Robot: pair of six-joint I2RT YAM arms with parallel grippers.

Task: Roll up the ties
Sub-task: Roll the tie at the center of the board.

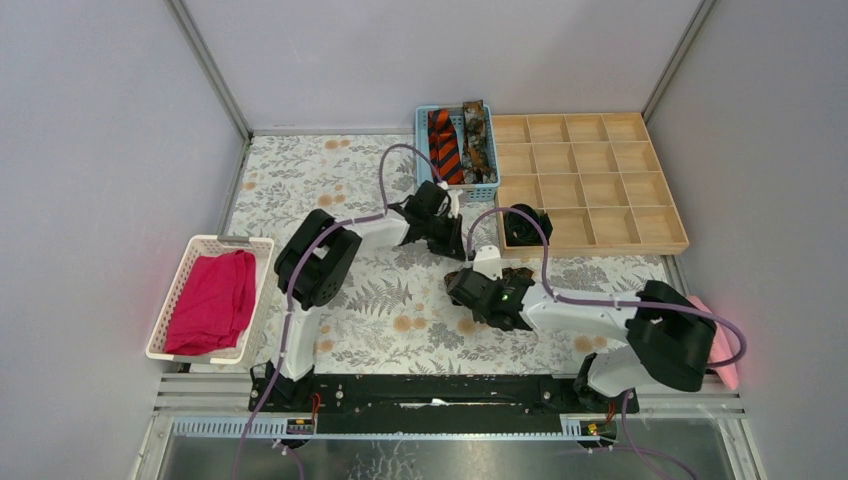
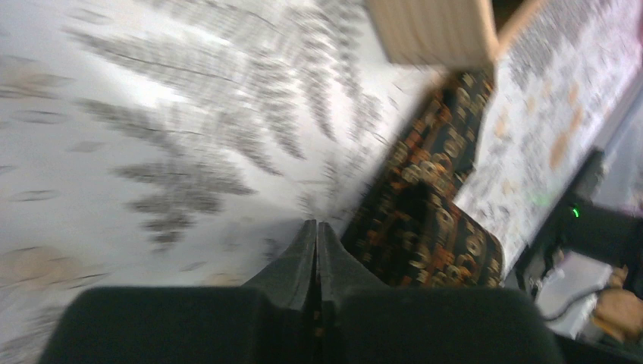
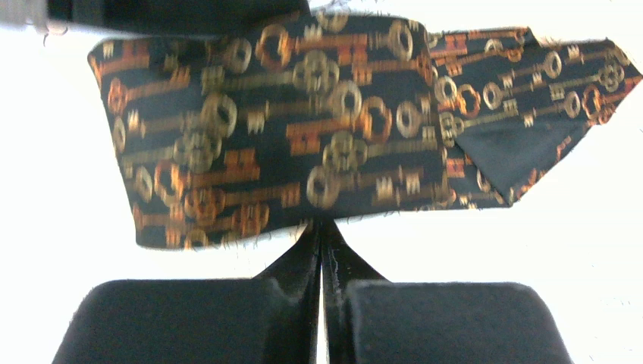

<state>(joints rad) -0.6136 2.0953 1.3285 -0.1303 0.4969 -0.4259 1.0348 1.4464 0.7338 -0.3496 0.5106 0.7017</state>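
Top view: key-patterned tie (image 1: 458, 274) just before wooden tray (image 1: 600, 246)'s near-left corner, between left gripper (image 1: 447, 238) and right gripper (image 1: 468, 288). Black coil (image 1: 522, 226) in that corner cell. Striped tie (image 1: 445, 146) in blue basket (image 1: 480, 193) left of tray. Floral tablecloth (image 1: 340, 190), grey walls (image 1: 100, 150).

Left wrist: fingers (image 2: 303, 258) pressed together, empty.

Right wrist: fingers (image 3: 303, 258) pressed together at tie's edge; pinch unclear.

I take the wooden tray (image 1: 590, 180) as reference. Just left of it: a blue basket (image 1: 424, 140) holding a striped tie (image 1: 445, 145) and a brown tie (image 1: 477, 135). In its near-left compartment: a black rolled tie (image 1: 520, 228).
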